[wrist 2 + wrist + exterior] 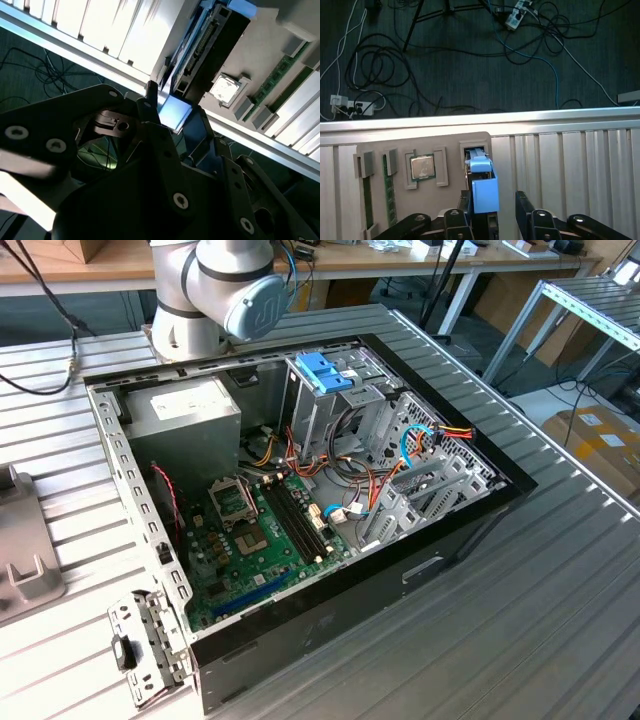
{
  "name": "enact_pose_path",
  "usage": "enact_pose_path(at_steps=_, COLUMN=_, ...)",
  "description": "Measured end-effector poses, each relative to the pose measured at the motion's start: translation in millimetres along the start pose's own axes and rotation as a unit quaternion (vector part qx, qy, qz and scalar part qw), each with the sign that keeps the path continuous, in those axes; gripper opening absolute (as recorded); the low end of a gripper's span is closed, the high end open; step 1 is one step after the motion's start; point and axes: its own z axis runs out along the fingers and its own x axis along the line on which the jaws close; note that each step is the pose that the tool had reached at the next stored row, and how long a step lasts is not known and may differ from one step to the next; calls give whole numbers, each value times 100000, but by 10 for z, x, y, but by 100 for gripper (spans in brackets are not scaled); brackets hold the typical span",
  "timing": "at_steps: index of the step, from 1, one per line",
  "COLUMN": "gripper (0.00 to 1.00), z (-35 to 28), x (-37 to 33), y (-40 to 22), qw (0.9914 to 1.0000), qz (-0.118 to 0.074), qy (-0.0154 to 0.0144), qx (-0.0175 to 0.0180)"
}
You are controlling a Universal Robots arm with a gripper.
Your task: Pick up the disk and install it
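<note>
You see the disk edge-on only: it stands upright in a slot of the grey tray, and its light blue carrier rail faces the camera in the first wrist view. Its lower part is hidden behind the gripper's dark body, and its flat faces are turned away, so the label cannot be made out. In the second wrist view the disk's dark side and a connector strip run off the frame edge, and the black gripper housing covers much of that view.

The gripper straddles the disk with its fingers spread. One finger sits just beside the blue rail (whether it touches is hard to tell), and the other finger stands apart, with a strip of ribbed table showing between it and the rail.

In the same tray, near the disk, a processor chip lies in its own recess and a green memory stick lies in another, both outside the fingers.

The table's edge runs just past the tray. Beyond it the dark floor carries loose cables and a power strip.

In the exterior view the arm is cut off at the upper frame edge, and the tray is cut by the exterior view's left edge. The open computer case lies well apart from the tray, with ribbed table between them. A blue bracket tops the drive cage inside the case.
</note>
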Motion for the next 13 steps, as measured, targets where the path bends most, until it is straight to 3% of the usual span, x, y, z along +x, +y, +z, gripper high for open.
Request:
enact_pose_path(at_steps=9, gripper=48, z=91, x=3, y=9, qw=100000, qz=-5, qy=25, qx=-60)
enact_pose_path(at_steps=13, gripper=48, z=98, x=3, y=9, qw=100000, qz=-15, qy=5, qx=-12)
